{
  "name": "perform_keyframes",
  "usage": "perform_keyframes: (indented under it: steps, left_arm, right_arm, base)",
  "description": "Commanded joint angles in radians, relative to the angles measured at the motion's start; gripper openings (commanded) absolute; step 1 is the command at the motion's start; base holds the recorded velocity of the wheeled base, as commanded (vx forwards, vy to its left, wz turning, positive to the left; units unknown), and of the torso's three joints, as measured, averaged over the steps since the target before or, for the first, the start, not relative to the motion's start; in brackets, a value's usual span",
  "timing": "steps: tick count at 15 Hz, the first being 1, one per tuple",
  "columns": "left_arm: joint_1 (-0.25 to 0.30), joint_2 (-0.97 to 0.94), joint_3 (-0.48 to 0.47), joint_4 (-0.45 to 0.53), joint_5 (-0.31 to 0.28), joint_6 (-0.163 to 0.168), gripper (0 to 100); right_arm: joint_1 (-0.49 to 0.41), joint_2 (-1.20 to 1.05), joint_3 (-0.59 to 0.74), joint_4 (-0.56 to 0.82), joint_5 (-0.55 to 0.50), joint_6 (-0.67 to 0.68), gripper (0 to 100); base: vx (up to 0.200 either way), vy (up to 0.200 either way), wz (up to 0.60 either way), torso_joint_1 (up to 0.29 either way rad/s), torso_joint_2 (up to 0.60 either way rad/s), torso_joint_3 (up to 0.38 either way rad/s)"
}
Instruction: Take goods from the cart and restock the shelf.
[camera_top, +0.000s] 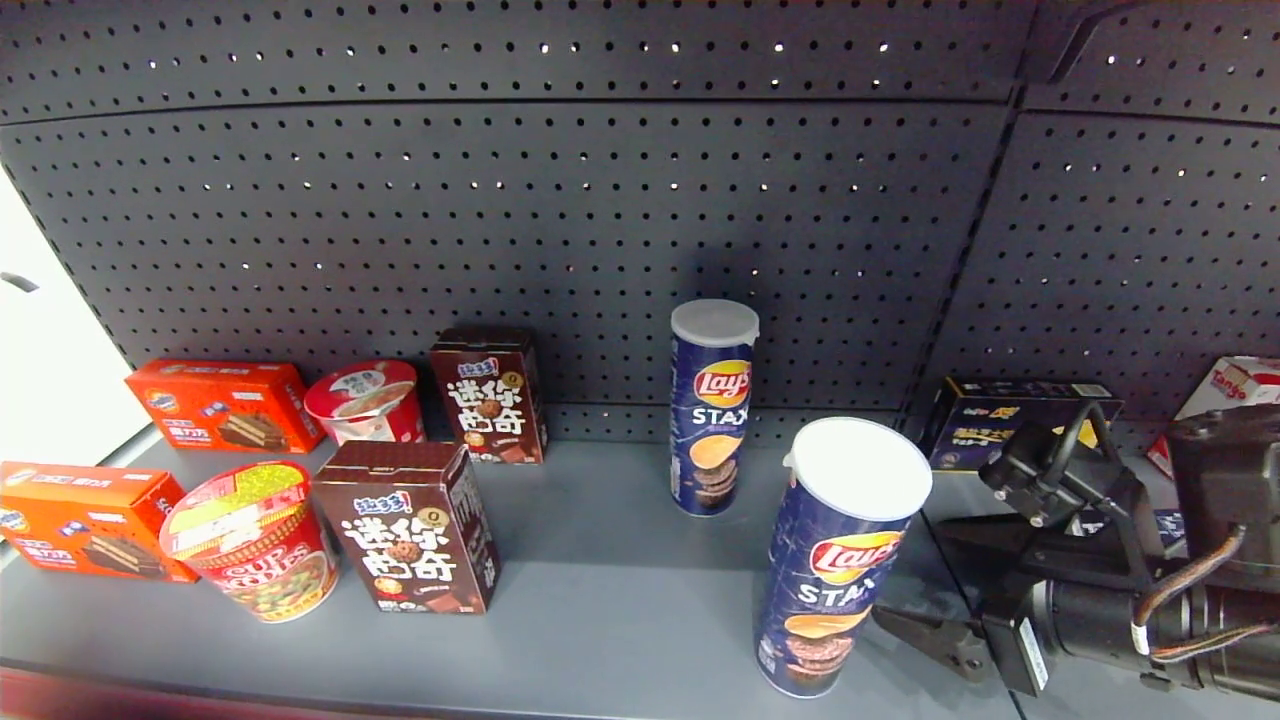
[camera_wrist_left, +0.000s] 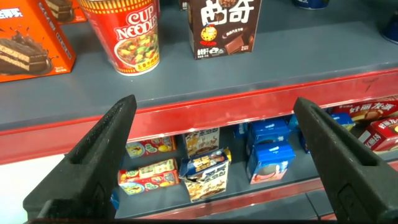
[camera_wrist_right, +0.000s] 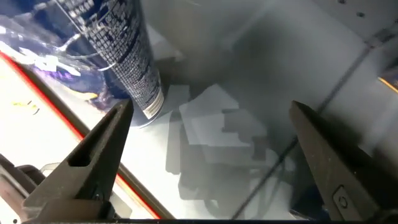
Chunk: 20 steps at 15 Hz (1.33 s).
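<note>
- Right pincer (camera_top: 915, 572): spread wide and holding nothing, low over the shelf (camera_top: 600, 560). The right wrist view confirms it, with the right pincer (camera_wrist_right: 211, 112) showing bare shelf between its fingers.
- Near chip can (camera_top: 840, 560): just beside the right pincer's lower finger and outside the gap. You cannot tell from here whether they touch. It stands on its own base near the shelf's front edge, lid up. The same can (camera_wrist_right: 137, 68) sits off to one side of the fingers in the wrist view. I judge this one not fully placed yet.
- Left pincer (camera_wrist_left: 214, 102): also spread wide and empty, below and in front of the shelf's red front lip.
- Just beyond the left pincer, front row: a noodle cup (camera_wrist_left: 127, 34), a brown box (camera_wrist_left: 221, 28) and an orange box (camera_wrist_left: 31, 50).
- Farther from the right pincer, toward the back panel: a second chip can (camera_top: 712, 405), upright.
- Beyond the right pincer's upper finger: a dark flat box (camera_top: 1000, 415).

Progress, as a judgement: two chip cans are on the shelf and neither pincer carries stock. Bare shelf remains between the brown boxes and the cans. What is left is nudging the near can further left with the right pincer, then going back to the cart for more. You cannot tell how much remains.
</note>
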Motion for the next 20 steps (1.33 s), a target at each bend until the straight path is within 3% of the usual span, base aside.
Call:
perform_keyframes:
  steps: [1,9,13,20]
  left_arm:
    - [0.000,0.001,0.000,0.000,0.000,0.000,100]
    - [0.000,0.001,0.000,0.000,0.000,0.000,100]
    - [-0.002,0.003,0.000,0.000,-0.001,0.002,100]
    - [-0.002,0.007,0.000,0.000,0.000,0.000,100]
  right_arm:
    - [0.023,0.034,-0.007,-0.013,0.001,0.001,100]
    - [0.066,0.077,-0.046,-0.013,-0.004,0.001,100]
    - [0.020,0.043,-0.023,-0.013,-0.006,0.002,100]
    - [0.034,0.108,-0.078,-0.013,-0.002,0.001,100]
  base:
    - [0.000,0.000,0.00,0.000,0.00,0.000]
    - [0.000,0.000,0.00,0.000,0.00,0.000]
    - [0.000,0.000,0.00,0.000,0.00,0.000]
    - [0.000,0.000,0.00,0.000,0.00,0.000]
